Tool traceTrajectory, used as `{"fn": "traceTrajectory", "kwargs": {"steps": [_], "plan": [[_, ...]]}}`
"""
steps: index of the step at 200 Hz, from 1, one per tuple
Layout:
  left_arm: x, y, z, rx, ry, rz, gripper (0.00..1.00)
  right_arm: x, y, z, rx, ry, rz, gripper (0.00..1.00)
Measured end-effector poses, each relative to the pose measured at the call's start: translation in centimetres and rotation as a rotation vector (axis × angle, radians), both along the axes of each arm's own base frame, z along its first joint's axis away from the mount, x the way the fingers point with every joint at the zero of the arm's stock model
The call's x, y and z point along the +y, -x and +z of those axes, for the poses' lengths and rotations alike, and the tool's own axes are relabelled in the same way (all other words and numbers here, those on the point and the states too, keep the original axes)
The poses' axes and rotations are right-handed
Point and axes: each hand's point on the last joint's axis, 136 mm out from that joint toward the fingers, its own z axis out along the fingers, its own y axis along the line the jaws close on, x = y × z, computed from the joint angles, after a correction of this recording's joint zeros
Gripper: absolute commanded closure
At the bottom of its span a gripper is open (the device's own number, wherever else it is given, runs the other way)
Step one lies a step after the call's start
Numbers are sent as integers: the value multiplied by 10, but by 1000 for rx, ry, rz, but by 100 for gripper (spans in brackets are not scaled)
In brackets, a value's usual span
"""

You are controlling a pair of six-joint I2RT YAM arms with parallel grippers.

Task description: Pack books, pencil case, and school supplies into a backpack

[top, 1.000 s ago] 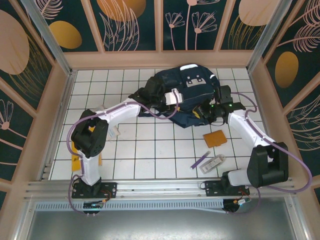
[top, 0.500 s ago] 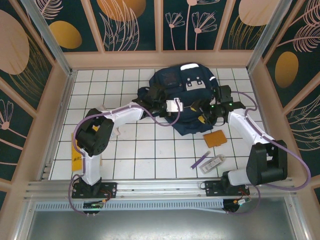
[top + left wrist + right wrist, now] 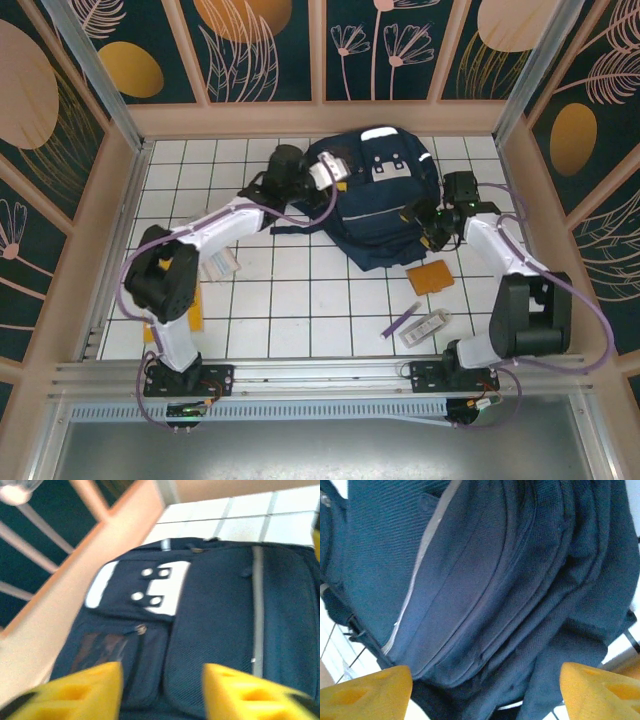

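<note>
Backpack (image 3: 380,205), seemingly zipped, lies mid far edge of the table (image 3: 290,300). Left gripper (image 3: 161,687) and right gripper (image 3: 485,685) flank it, jaws parted and empty. To open it, pin the fabric with one gripper and draw the zip along its track with the other.

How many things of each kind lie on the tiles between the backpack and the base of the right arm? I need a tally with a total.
Orange book: 1
Purple pen: 1
Clear plastic pack: 1
Total: 3
</note>
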Motion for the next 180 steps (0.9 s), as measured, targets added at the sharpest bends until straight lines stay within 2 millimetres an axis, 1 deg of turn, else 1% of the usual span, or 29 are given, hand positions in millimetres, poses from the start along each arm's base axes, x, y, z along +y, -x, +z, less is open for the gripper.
{"fn": "traceTrajectory", "kwargs": {"steps": [7, 13, 18, 23, 30, 34, 40, 51, 55, 69, 72, 79, 88, 99, 108, 116, 129, 137, 151, 167, 180], "plan": [[14, -4, 8, 11, 18, 70, 33, 1, -2, -6, 8, 2, 6, 34], [25, -7, 14, 21, 30, 134, 29, 1, -5, -11, 12, 2, 10, 40], [33, -9, 19, 35, 43, 187, 23, 2, -7, -14, 16, 0, 10, 55], [44, -12, 25, 49, 61, 254, 15, 3, -9, -17, 14, -2, 14, 68], [59, -16, 33, 63, 82, 346, 3, 3, -11, -19, 11, -1, 21, 83], [70, -17, 38, 70, 93, 402, 1, 4, -12, -20, 7, 1, 26, 92], [83, -18, 43, 91, 118, 477, 1, 4, -13, -20, 5, 2, 29, 100], [113, -19, 49, 131, 167, 615, 1, 5, -13, -19, -1, -1, 35, 100], [126, -18, 50, 153, 189, 669, 1, 5, -14, -18, -6, -1, 43, 100], [171, -14, 43, 224, 242, 834, 1, 9, -19, -12, -35, 7, 69, 100], [180, -11, 39, 242, 247, 869, 1, 10, -20, -10, -42, 8, 74, 96], [201, -6, 31, 287, 267, 952, 1, 12, -23, -6, -61, 13, 91, 78], [232, 2, 13, 365, 291, 1071, 1, 17, -26, 2, -90, 26, 117, 63], [265, 15, -14, 471, 301, 1202, 1, 27, -30, 12, -138, 51, 165, 55], [294, 27, -40, 565, 300, 1317, 1, 38, -31, 24, -189, 65, 207, 52], [318, 40, -65, 649, 292, 1417, 1, 51, -33, 38, -245, 79, 254, 51], [349, 66, -101, 773, 272, 1557, 1, 77, -33, 64, -350, 78, 337, 51], [363, 84, -119, 841, 261, 1628, 1, 94, -32, 79, -419, 68, 392, 51], [374, 113, -143, 934, 257, 1713, 2, 120, -28, 97, -505, 44, 472, 51], [379, 139, -159, 1004, 264, 1775, 1, 143, -21, 103, -550, 16, 544, 52], [377, 154, -167, 1042, 274, 1799, 1, 158, -17, 103, -567, -10, 596, 52]]}}
